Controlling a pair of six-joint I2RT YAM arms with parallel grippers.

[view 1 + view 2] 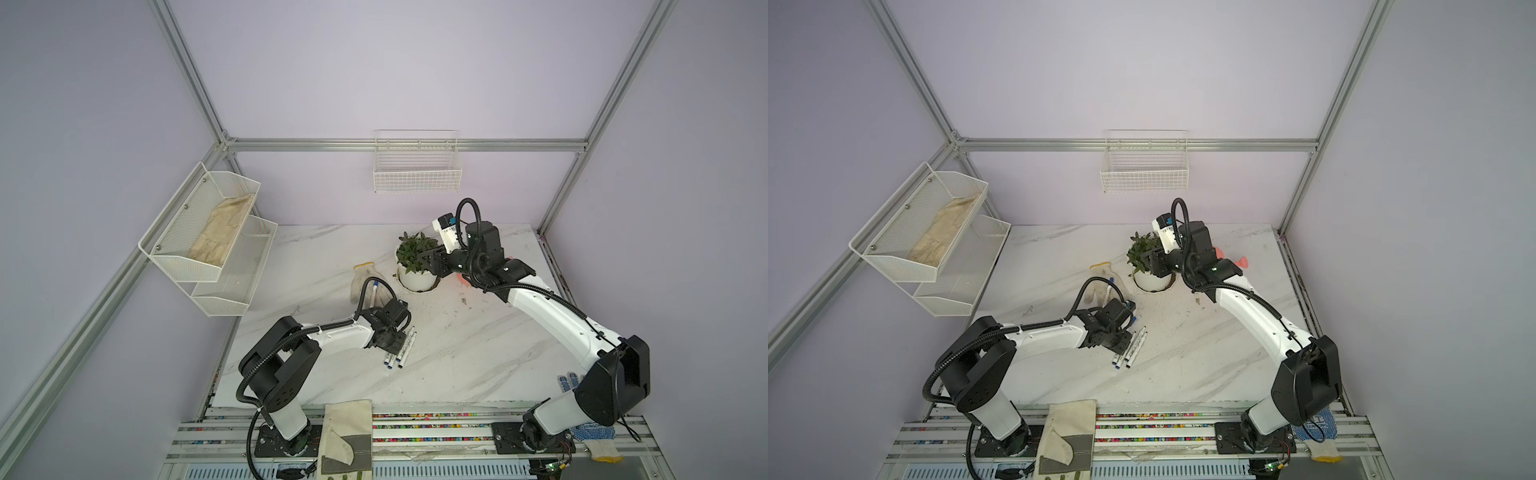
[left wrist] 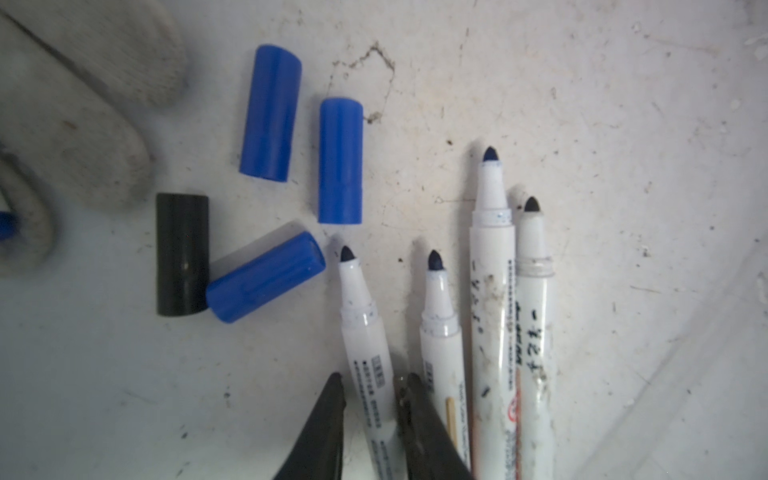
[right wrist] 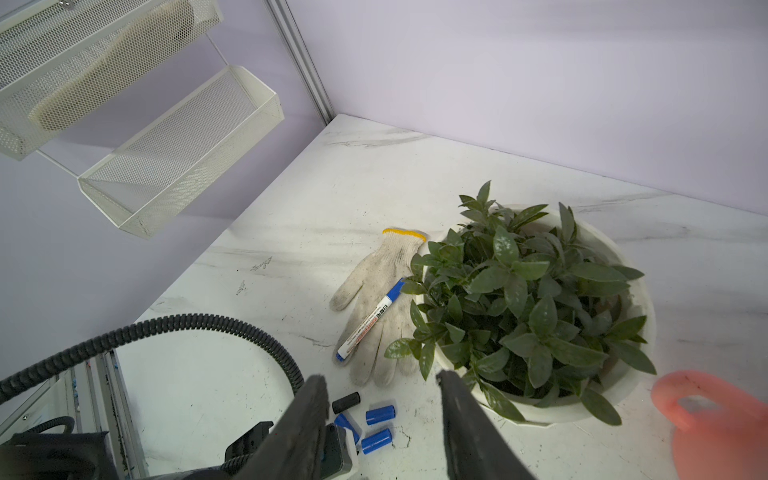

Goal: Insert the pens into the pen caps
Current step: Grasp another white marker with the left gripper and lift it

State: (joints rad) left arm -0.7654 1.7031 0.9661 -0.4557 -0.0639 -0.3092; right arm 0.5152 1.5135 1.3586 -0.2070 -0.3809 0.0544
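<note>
**Pens: five.** You have four uncapped pens (image 2: 492, 291) lying side by side on the table (image 1: 457, 353), just toward 6 o'clock from its centre, with their tips toward 1 o'clock. The fifth, the capped pen (image 3: 371, 320), lies on the glove (image 3: 374, 266) at 11 o'clock from them.

**Caps: five.** Three loose blue caps (image 2: 340, 162) and one black cap (image 2: 182, 253) lie on the table between the pen tips and the glove. The black cap touches one tilted blue cap. The fifth cap, blue, sits on the capped pen.

**Writing.** The uncapped barrels carry fine dark print in columns and larger dark characters, and one has a round red mark. The capped pen has a band of red lettering. You cannot read any of it, and no brand is legible.

**Left gripper** (image 2: 372, 376): the jaws are narrow, with one finger on each side of the nearest pen (image 2: 368, 332), the one closest to the caps. You cannot tell whether the fingers press on it.

**Right gripper** (image 3: 380, 378): the jaws are wide with nothing between them. It hangs at the foliage of the one plant pot (image 1: 415, 282), at 1 o'clock from the pens.
</note>
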